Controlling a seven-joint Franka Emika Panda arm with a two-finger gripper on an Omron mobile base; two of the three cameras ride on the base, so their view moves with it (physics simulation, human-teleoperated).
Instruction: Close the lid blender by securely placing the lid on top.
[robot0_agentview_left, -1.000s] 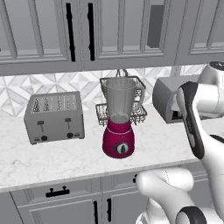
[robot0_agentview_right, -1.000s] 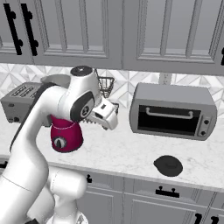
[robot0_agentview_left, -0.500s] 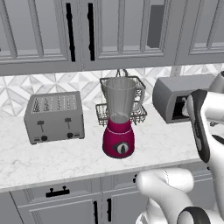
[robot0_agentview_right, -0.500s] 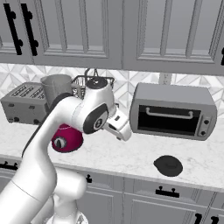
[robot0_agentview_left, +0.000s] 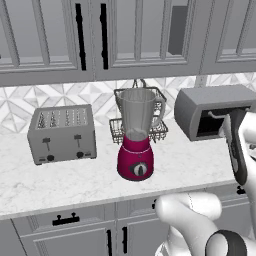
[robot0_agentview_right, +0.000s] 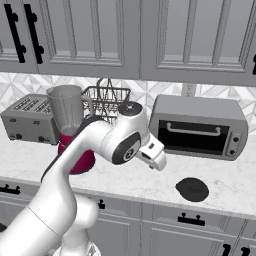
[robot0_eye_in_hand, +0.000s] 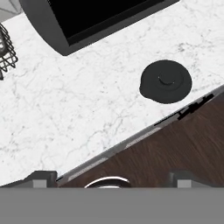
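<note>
So the gripper (robot0_agentview_right: 159, 161) is hanging in the air above the front part of the counter (robot0_agentview_right: 150, 182), tipped downward, and it's carrying nothing. In the hand view the two finger tips (robot0_eye_in_hand: 43, 178) sit far apart at the bottom corners, so the jaws look spread wide.

The thing that matters: the lid (robot0_agentview_right: 192, 189) lies flat on the marble, off to the gripper's right and lower, close to the counter's front edge and in front of the toaster oven (robot0_agentview_right: 199, 126). From the hand camera the lid (robot0_eye_in_hand: 166, 81) sits up and to the right of centre, not between the fingers at all, so the hand isn't lined up over it yet. It's round, so no long axis to worry about, any approach angle across its width should do.

The blender (robot0_agentview_left: 136, 135) is on the opposite side, well to the gripper's left, jar open on top, with the wire basket (robot0_agentview_left: 138, 116) right behind it and the toaster (robot0_agentview_left: 62, 133) further left.

My guess is the next move is a shift right and down onto the lid, then a long carry back left.
</note>
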